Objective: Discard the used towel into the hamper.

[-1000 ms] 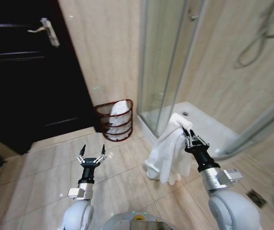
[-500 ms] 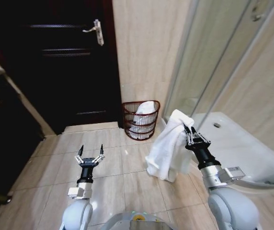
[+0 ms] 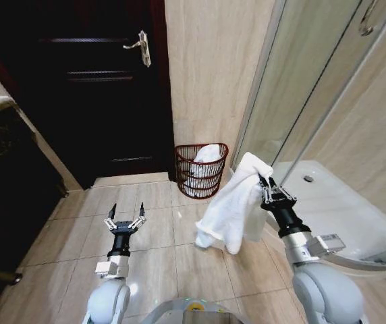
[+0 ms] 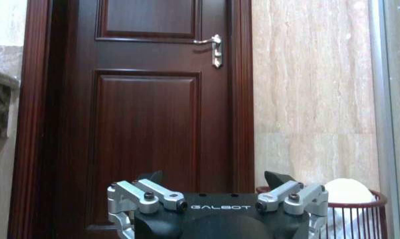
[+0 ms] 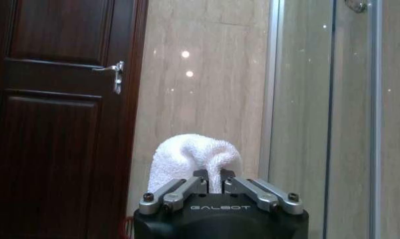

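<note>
Two grippers up front: right gripper [image 3: 268, 191] has jaws clamped on towel [image 3: 230, 209], which hangs off it above the floor [image 3: 152, 202]. Left gripper [image 3: 125, 215] empty, jaws spread wide, low over tiles. Hamper [image 3: 201, 170] sits ahead by wall, btwn door [image 3: 105, 101] & shower glass [image 3: 294, 81], white cloth inside.

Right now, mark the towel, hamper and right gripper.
towel [image 3: 230, 209], head view, middle of the hanging white cloth.
hamper [image 3: 190, 156], head view, left rim.
right gripper [image 3: 268, 191], head view, fingertips shut on the towel.
</note>
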You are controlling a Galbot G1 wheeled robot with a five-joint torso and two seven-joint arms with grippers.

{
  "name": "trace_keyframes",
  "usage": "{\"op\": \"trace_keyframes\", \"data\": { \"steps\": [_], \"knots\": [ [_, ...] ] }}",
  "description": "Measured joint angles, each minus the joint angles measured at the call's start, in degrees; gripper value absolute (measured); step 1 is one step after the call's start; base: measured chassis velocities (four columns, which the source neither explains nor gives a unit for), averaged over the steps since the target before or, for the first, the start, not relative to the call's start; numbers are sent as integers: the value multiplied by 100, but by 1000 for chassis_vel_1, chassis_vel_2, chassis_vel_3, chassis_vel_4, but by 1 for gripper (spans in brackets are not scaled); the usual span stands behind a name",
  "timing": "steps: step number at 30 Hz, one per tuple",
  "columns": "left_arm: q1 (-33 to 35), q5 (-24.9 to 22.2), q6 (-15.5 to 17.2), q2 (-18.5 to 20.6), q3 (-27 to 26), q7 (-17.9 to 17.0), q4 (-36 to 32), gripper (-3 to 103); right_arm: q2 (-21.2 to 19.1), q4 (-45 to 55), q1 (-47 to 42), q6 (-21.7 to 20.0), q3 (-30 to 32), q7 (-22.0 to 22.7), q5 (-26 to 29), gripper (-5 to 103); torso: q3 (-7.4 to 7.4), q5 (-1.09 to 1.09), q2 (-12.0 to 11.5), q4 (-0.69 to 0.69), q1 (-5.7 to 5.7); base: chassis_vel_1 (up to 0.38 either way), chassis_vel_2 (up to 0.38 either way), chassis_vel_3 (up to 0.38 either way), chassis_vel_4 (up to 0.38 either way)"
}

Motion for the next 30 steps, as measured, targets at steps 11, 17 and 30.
{"op": "trace_keyframes", "data": {
  "steps": [11,17,30],
  "knots": [
    [5,50,48,-41,8,-2,-55,100,-113,-53,243,-9,3,3,148,9,181,0,253,0,72,0,0,0,0],
    [31,68,40,-58,-78,-3,-9,100,-336,-180,583,-83,58,34,418,9,289,0,404,0,114,0,0,0,0],
    [-28,87,-182,-225,-446,0,212,100,-1088,-470,1786,-218,-44,118,1440,9,504,1,711,0,206,0,0,0,0]
  ]
}}
